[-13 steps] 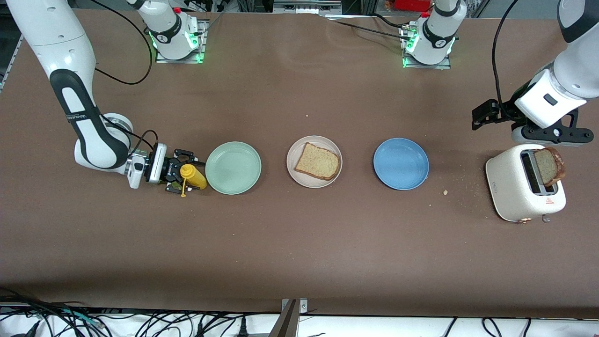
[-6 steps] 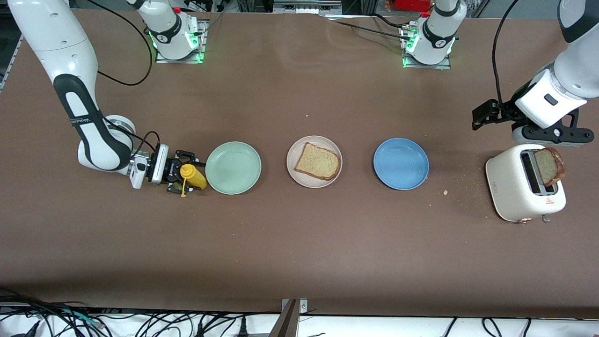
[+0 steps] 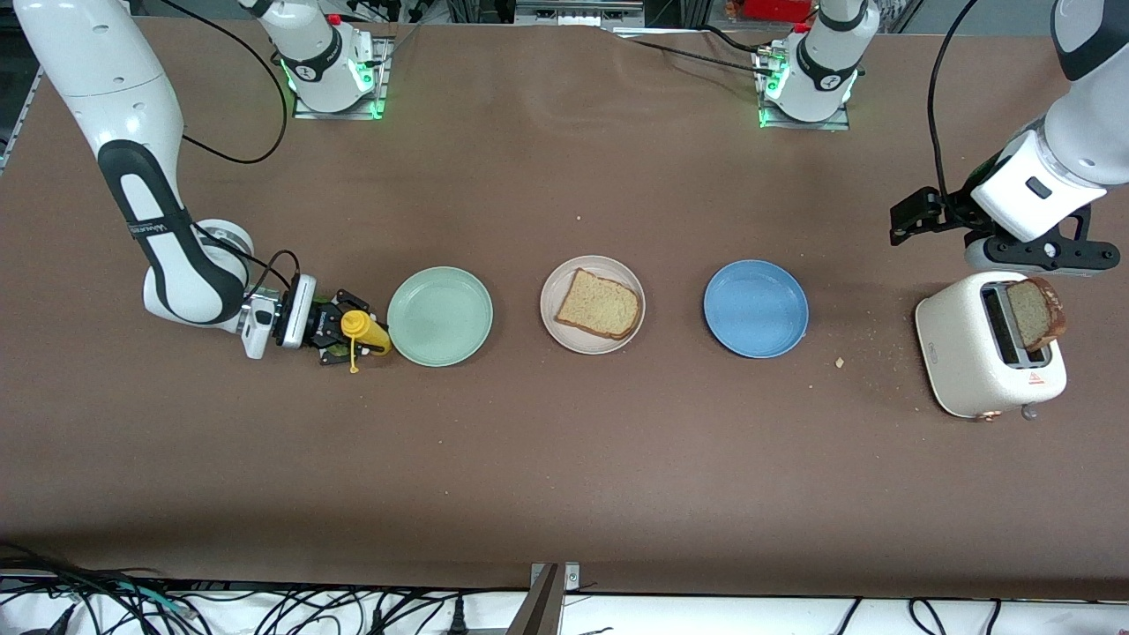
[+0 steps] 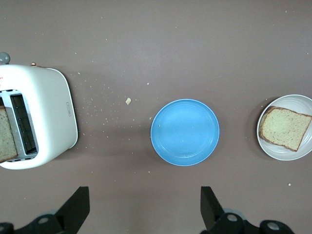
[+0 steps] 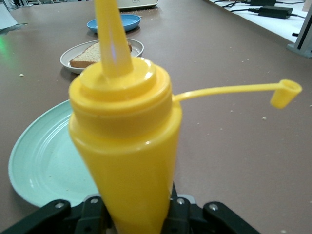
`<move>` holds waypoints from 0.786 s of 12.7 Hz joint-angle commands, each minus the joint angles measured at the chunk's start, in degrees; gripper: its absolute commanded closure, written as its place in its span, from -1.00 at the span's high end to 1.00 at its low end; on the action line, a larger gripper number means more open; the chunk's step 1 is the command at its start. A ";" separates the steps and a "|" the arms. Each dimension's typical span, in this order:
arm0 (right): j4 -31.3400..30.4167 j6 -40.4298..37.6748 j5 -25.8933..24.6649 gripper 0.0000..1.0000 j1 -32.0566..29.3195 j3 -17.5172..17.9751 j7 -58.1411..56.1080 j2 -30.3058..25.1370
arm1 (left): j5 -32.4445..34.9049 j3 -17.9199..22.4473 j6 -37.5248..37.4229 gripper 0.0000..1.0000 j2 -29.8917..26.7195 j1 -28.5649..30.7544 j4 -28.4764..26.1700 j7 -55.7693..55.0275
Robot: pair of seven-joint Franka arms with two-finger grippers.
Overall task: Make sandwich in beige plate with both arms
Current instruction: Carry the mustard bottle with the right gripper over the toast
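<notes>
One tan bread slice lies on the beige plate in the middle of the table. A second, darker slice stands up out of the white toaster at the left arm's end. No lettuce shows on any plate. My left gripper is open and empty in the air over the toaster; its view shows its wide-apart fingertips. My right gripper lies low at the table, closing on a yellow mustard bottle beside the mint-green plate. The bottle fills the right wrist view.
A blue plate sits between the beige plate and the toaster. Crumbs lie on the table between the blue plate and the toaster. The bottle's open cap hangs out sideways on its strap.
My right gripper's fingers have drawn in around the mustard bottle, and the bottle has shifted slightly. The left arm, plates, toaster and bread have not moved.
</notes>
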 commanded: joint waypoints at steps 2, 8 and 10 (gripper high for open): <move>1.53 2.08 -6.48 -1.00 -0.31 0.58 6.70 -3.32 | 1.06 0.07 0.77 1.00 -0.94 -0.11 -1.01 -0.42; 1.53 3.84 -34.86 -1.00 5.83 0.40 42.44 -13.07 | 0.97 0.07 0.77 1.00 -0.94 -0.11 -1.01 -0.51; 1.62 3.84 -44.00 -1.00 11.26 -0.21 56.33 -15.97 | 0.89 0.07 0.77 1.00 -0.94 -0.20 -1.01 -0.51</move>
